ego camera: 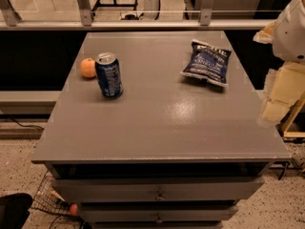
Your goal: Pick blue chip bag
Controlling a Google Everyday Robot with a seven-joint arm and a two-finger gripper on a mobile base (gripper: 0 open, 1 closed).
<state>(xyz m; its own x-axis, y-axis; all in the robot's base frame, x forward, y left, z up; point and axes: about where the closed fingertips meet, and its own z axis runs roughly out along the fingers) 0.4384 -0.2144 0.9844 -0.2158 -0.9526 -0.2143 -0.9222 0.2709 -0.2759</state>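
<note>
The blue chip bag (207, 62) lies flat on the far right part of the grey table top (162, 113). It is dark navy foil with white lettering and pale edges. My gripper (275, 104) hangs at the right edge of the view, just past the table's right side. It is to the right of the bag and nearer the camera, apart from it and holding nothing that I can see. The white arm (294, 27) rises above it.
An upright blue soda can (109, 75) with a silver top stands at the left of the table. A small orange (87, 67) sits just behind and left of it. Drawers (159, 190) are below the table's front edge. A railing (143, 23) runs behind the table.
</note>
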